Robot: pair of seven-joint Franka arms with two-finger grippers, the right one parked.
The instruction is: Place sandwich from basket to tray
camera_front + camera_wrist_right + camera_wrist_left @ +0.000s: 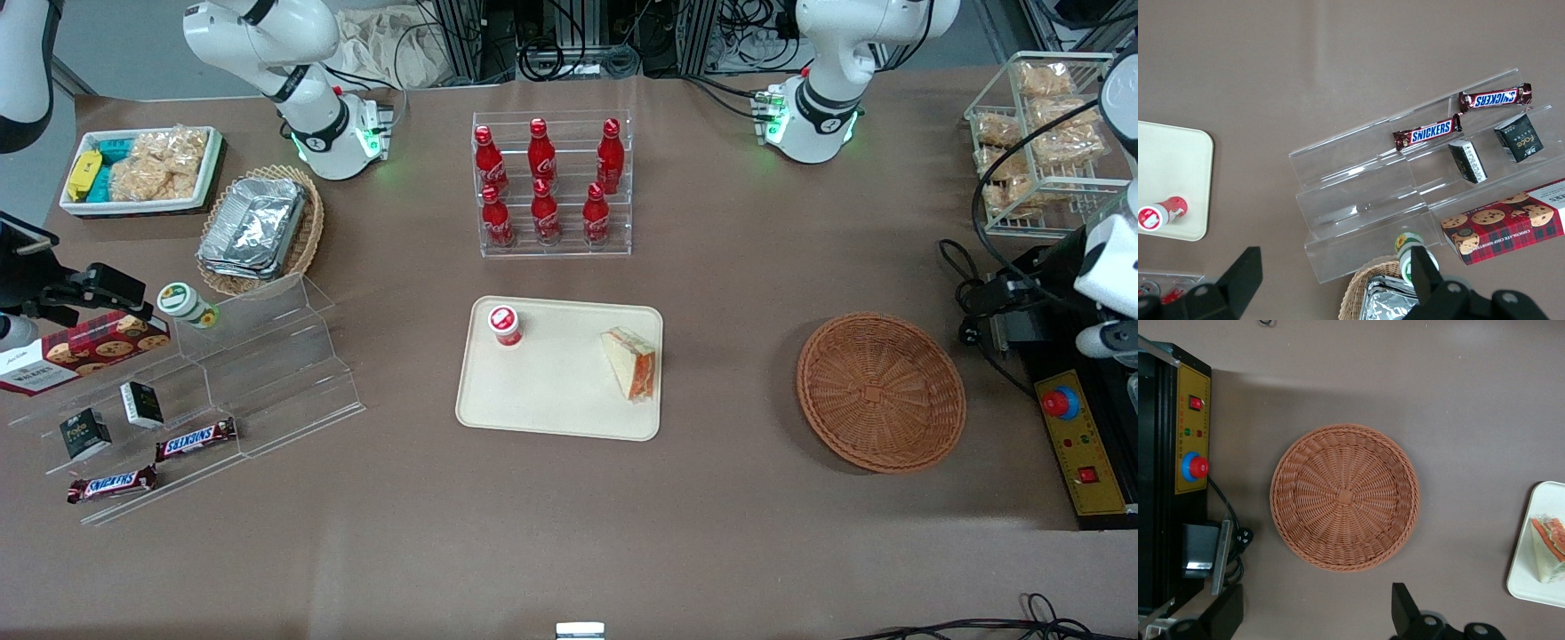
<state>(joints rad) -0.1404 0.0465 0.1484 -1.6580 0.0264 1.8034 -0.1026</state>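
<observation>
1. Sandwich [631,362] lies on the cream tray [560,391], near the tray's edge that faces the working arm's end of the table. Its orange-red filling side shows toward the front camera, and the clear wrap is around it.
2. My wrist camera sees the same sandwich [1550,548] on a corner of the tray [1531,580], well apart from the basket.
3. The round reddish-brown wicker basket [880,389] sits on the brown table [711,533], toward the working arm's end, beside the tray but not touching it. Nothing lies in it.
4. My gripper [1318,620] hangs above the table near the rim of the basket [1345,497]. The two dark fingers [1405,610] stand wide apart and hold nothing between them.
5. On the tray, a small red and white cup [505,324] stands at the corner toward the parked arm's end, farther from the front camera than the sandwich.
6. A clear rack with six red cola bottles [544,182] stands farther from the front camera than the tray.
7. A yellow control box with a red button [1076,440] lies at the working arm's end of the table, just beside the basket.
8. Toward the parked arm's end I see a clear stepped stand [258,373] with two Snickers bars [196,437], two small dark boxes [140,404] and a red cookie box [84,349].
</observation>
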